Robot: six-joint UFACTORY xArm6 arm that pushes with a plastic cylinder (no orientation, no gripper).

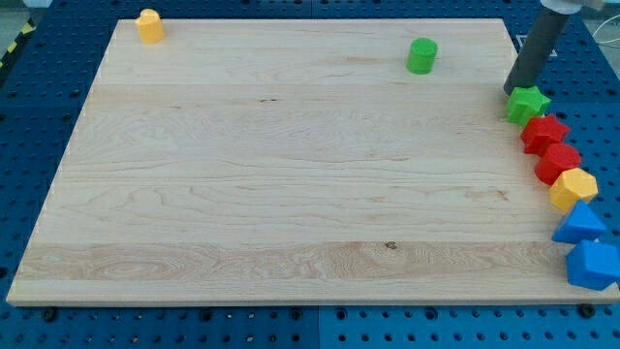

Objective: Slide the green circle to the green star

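Note:
The green circle (421,55), a short cylinder, stands on the wooden board (281,174) near the view's top, right of centre. The green star (528,104) lies at the board's right edge, further right and a little lower. My rod comes down from the view's top right, and my tip (512,92) touches or nearly touches the star's upper left side. The tip is well to the right of the green circle, apart from it.
Below the green star, a row runs down the board's right edge: a red block (544,133), a second red block (558,162), a yellow block (573,188), and two blue blocks (580,224) (593,265). A yellow block (149,25) sits at the top left corner.

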